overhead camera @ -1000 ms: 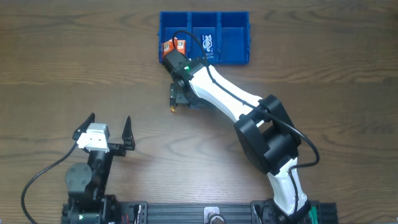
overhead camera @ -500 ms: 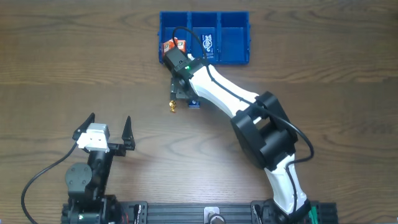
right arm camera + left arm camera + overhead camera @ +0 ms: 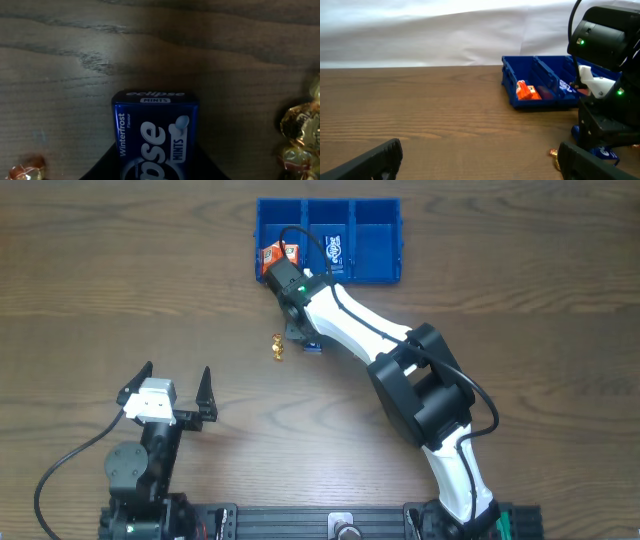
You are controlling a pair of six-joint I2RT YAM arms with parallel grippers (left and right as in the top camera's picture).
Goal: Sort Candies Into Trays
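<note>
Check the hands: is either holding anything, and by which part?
Right hand grips the blue mint tin by one end; left hand is open, empty.

Right arm (image 3: 350,328) blocks centre before tray (image 3: 378,255); passage left over table (image 3: 120,280).

The top camera hangs fixed above the brown wood-grain table (image 3: 120,290) and looks straight down, taking in the worktop from its near edge to the blue plastic three-compartment tray (image 3: 378,250) at the far edge. The left wrist camera sits low at the near left, facing level toward the far right across the tabletop to that tray. The right wrist camera looks down from very close on the dark blue mint tin (image 3: 155,132) and gold foil-wrapped candies (image 3: 300,122), which both other views also catch, near the tray.
</note>
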